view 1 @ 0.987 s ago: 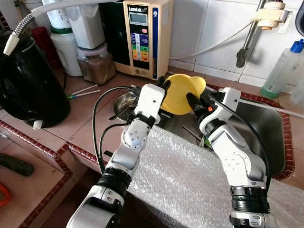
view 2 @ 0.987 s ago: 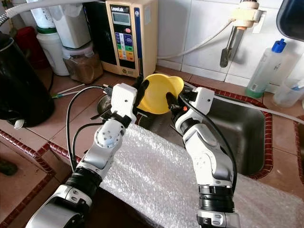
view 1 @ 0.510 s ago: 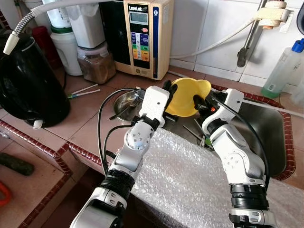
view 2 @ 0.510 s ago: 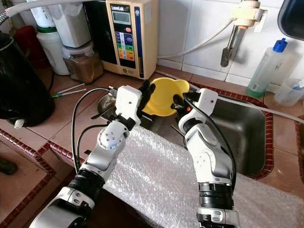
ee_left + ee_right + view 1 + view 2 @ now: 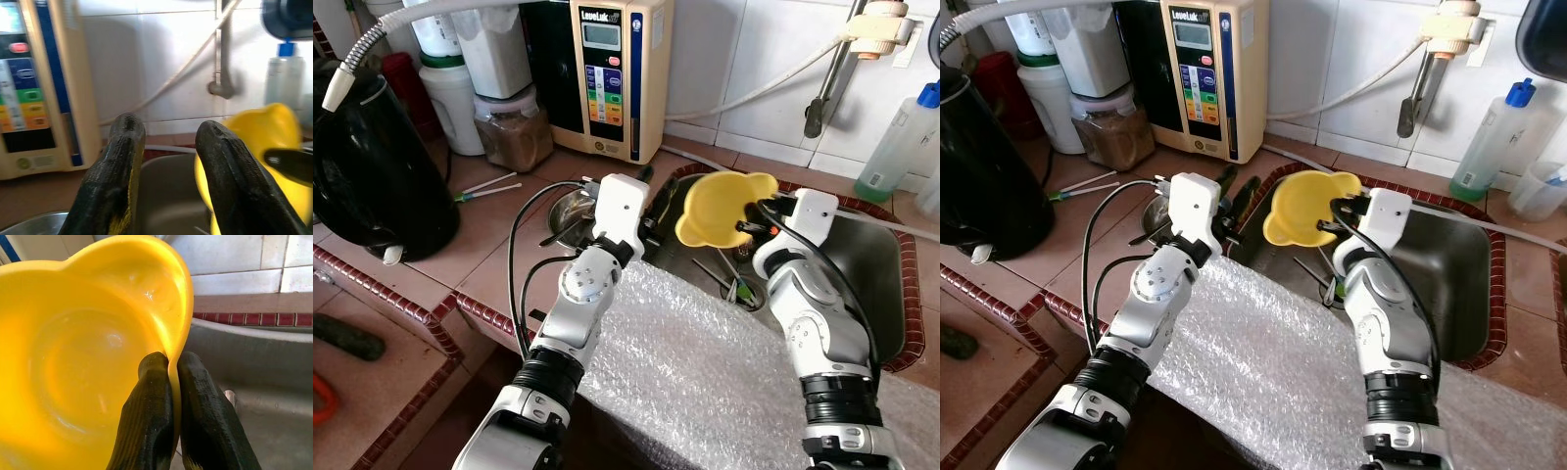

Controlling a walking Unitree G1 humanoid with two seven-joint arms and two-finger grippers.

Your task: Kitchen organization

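Note:
A yellow plastic bowl [image 5: 717, 204] with a wavy rim hangs tilted over the left end of the steel sink [image 5: 865, 262]. My right gripper [image 5: 173, 366] is shut on the bowl's rim [image 5: 182, 308], one finger inside and one outside. My left gripper [image 5: 168, 131] is open with nothing between its fingers. It sits just to the left of the bowl [image 5: 264, 147], apart from it, near the sink's left edge, with its fingertips [image 5: 1234, 184] pointing toward the wall.
Bubble wrap [image 5: 705, 362] covers the counter's front under both arms. A small steel bowl [image 5: 570, 206] lies on the counter by the left wrist. A black kettle [image 5: 372, 166], jars and a water ionizer [image 5: 612, 69] stand at back left. Utensils [image 5: 729, 279] lie in the sink; a bottle [image 5: 891, 137] stands at back right.
My left gripper has let go of the yellow bowl and drawn back to the left. The right gripper has carried the bowl to the right, over the sink.

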